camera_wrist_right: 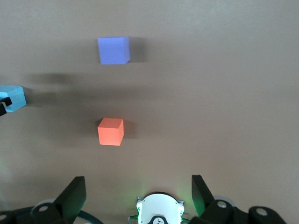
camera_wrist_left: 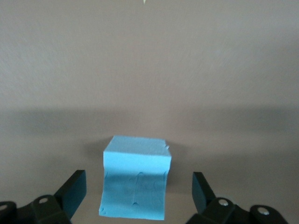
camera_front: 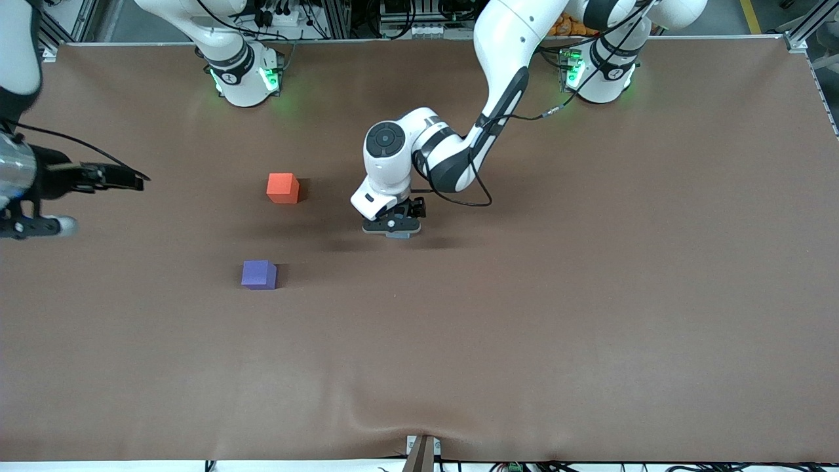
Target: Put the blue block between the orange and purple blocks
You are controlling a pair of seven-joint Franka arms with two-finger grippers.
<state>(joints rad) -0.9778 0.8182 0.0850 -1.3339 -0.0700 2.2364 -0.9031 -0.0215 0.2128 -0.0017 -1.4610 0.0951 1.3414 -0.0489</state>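
Left gripper (camera_wrist_left: pixel 135 196) open astride the blue block (camera_wrist_left: pixel 135 184), raised above the table, well toward the left arm's end from the orange (camera_front: pixel 282 188)–purple (camera_front: pixel 258 274) gap; right gripper (camera_wrist_right: pixel 135 198) open, waiting.

My two arms are glossy white shells with black bands at the joints. Each base (camera_front: pixel 246 78) carries a black ring and glows green where it meets the table (camera_front: pixel 590 295). A round dark grey cap covers one joint of my left arm, above the left gripper (camera_front: pixel 393 226), and thin black cables loop beside it. My fingers (camera_wrist_left: pixel 74 192) are matte black wedges, each on a dark mount with a silver screw. The right gripper (camera_front: pixel 128 178) is black too.
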